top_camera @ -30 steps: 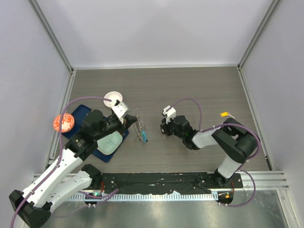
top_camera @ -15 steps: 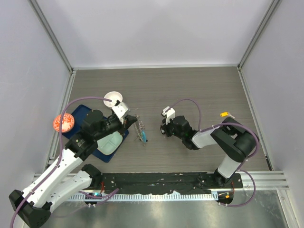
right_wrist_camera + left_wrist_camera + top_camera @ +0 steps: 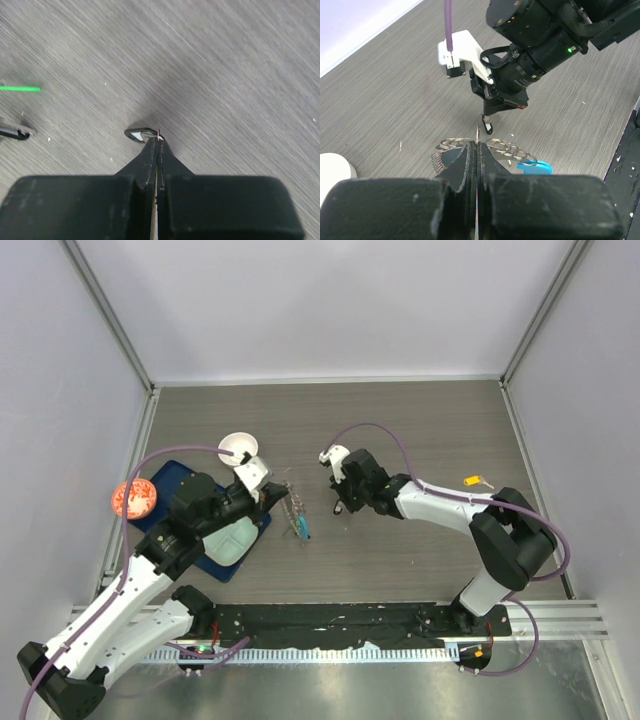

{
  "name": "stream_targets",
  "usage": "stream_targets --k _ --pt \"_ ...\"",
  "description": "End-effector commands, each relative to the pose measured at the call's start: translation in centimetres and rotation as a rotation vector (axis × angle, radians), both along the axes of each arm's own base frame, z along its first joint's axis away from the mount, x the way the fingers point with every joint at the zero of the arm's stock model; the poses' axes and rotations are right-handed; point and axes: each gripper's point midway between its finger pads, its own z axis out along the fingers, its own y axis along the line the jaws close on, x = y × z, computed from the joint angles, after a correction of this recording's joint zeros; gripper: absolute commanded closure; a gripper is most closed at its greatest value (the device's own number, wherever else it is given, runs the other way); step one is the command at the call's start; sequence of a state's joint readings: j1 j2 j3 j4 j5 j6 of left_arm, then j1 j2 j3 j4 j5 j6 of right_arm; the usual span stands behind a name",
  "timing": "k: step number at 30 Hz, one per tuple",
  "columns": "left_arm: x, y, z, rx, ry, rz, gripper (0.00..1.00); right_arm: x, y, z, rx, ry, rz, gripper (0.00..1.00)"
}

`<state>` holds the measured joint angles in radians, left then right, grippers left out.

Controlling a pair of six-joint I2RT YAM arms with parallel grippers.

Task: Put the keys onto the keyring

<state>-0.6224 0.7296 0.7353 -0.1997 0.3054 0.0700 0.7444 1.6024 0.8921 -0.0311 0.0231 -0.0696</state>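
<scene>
Far-left: blue tray (image 3: 160, 483) and white bowl (image 3: 238, 447), both out of the work area.

L gripper (image 3: 476, 145): jaws fully closed, pinching the keyring (image 3: 506, 147) by its wire. A thin wire end stands up past the tips. Prob. purpose: hold the ring fixed, free end presented to the R arm. The rest of the ring, incl. blue tag (image 3: 536, 165), hangs from the tips just R of centre-left.

Key (image 3: 140, 133): clamped in the R gripper (image 3: 158, 142), jaws closed, black head hanging below the tips. Pos.: just R of the ring, apart from the wire end. Est. next: align key hole w/ wire end.
</scene>
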Motion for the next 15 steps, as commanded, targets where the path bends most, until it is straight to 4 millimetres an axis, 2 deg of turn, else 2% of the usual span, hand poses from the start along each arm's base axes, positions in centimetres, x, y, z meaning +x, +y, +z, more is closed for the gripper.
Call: stream_targets --k 1,2,4,6,10,11,15 --pt "0.0 0.0 2.4 -0.037 -0.09 0.0 1.0 -3.1 -2.1 -1.5 -0.181 0.19 0.061 0.99" --pt "0.0 0.0 2.4 -0.036 -0.091 -0.001 1.0 -3.8 -2.4 -1.7 -0.206 0.232 0.079 0.99" --pt "0.0 0.0 2.5 -0.037 -0.092 -0.001 1.0 -3.4 -2.0 -1.0 -0.226 0.237 0.101 0.99" --pt "-0.1 0.0 2.4 -0.036 -0.092 -0.004 1.0 -3.8 -2.4 -0.8 -0.264 0.27 0.117 0.99" --pt "-0.1 0.0 2.5 -0.035 -0.095 -0.003 1.0 -2.9 -2.1 -0.6 -0.31 0.271 0.151 0.99" --pt "-0.1 0.0 2.5 -0.033 -0.095 -0.003 1.0 -3.0 -2.2 -1.3 -0.335 0.291 0.163 0.99" --pt "-0.1 0.1 2.4 -0.031 -0.095 0.0 1.0 -1.4 -1.0 -1.1 -0.351 0.278 0.182 0.99"
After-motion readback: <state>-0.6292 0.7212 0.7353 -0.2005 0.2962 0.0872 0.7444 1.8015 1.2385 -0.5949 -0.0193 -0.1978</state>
